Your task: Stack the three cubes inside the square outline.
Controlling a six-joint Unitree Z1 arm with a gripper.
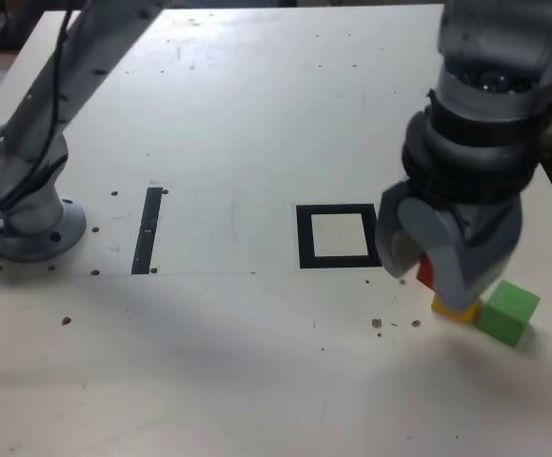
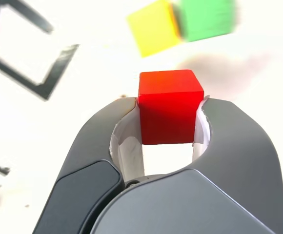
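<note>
My gripper (image 2: 170, 113) is shut on the red cube (image 2: 170, 105), which sits squeezed between the two jaws. From outside, only a sliver of the red cube (image 1: 425, 272) shows under the gripper (image 1: 438, 276), lifted just above the table. The yellow cube (image 1: 454, 308) lies on the table right below, mostly hidden, and touches the green cube (image 1: 509, 311) on the exterior view's right. In the wrist view the yellow cube (image 2: 152, 28) and green cube (image 2: 207, 18) sit side by side. The square outline (image 1: 337, 235) lies just to the exterior view's left of the gripper, its white centre bare.
A narrow straight black strip (image 1: 147, 229) lies on the white table (image 1: 238, 114) left of the outline in the exterior view. The arm's grey base (image 1: 29, 224) is bolted at the exterior view's far left. The table's right edge runs close behind the gripper.
</note>
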